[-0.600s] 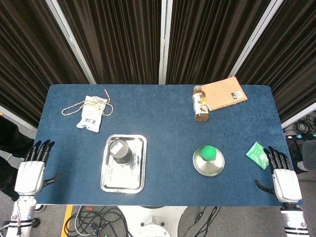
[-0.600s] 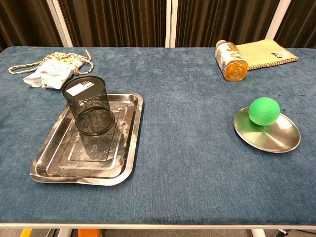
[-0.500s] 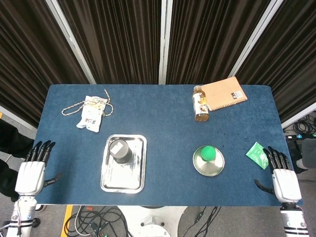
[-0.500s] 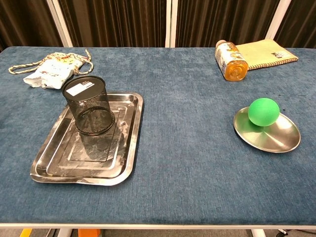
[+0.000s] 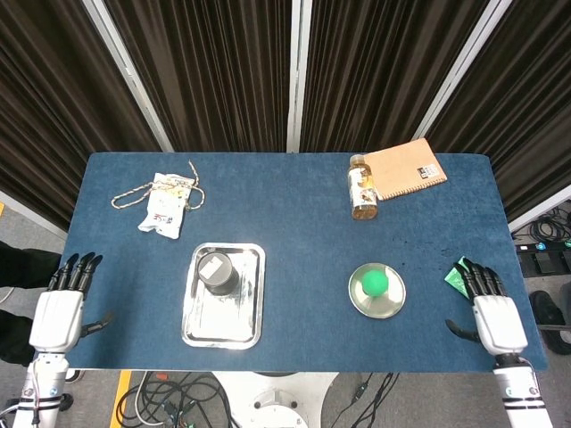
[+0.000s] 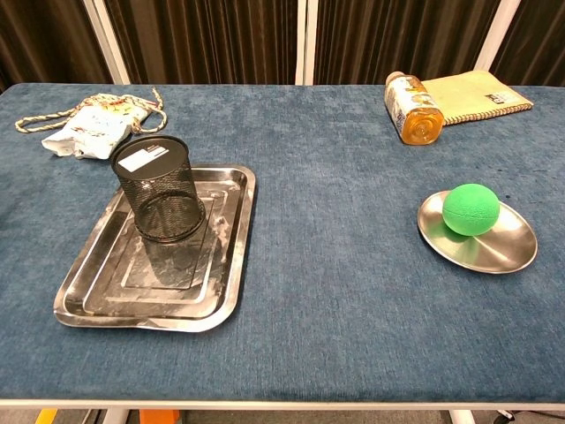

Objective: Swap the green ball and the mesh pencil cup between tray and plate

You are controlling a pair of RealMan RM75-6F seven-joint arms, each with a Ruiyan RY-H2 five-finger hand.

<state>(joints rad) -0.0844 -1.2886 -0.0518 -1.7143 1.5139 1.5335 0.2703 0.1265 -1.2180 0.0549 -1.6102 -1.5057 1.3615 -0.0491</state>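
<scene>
- The mesh pencil cup point(image 6: 157, 188), a black wire-mesh cylinder with a white label on its upturned base, was seen standing upside down on the far half of the tray point(image 6: 221, 291).
- The tray was a rectangular pan of polished, scuffed metal with rounded corners and a stepped rim.
- The green ball point(image 6: 470, 209), matte and faintly dimpled, was found resting on the plate point(image 6: 508, 252), a round, shallow dish of brushed steel.
- The left hand point(image 5: 58, 312) was held off the table's near left corner, its fingers point(image 5: 73, 270) straight, slightly spread and holding nothing.
- The right hand point(image 5: 493, 312) was placed at the near right edge, fingers point(image 5: 482, 281) extended and parted, empty, just beside a green wrapper point(image 5: 457, 278).
- The table point(image 6: 335, 291) was covered in blue, carpet-like cloth.
- A lying amber bottle point(image 6: 410, 108), a spiral-bound tan notebook point(image 6: 477, 93) and a white packet point(image 6: 93, 124) with a braided cord point(image 5: 134, 193) were noted at the far side.
- Dark pleated curtains point(image 5: 223, 71) with pale upright posts were seen behind.
</scene>
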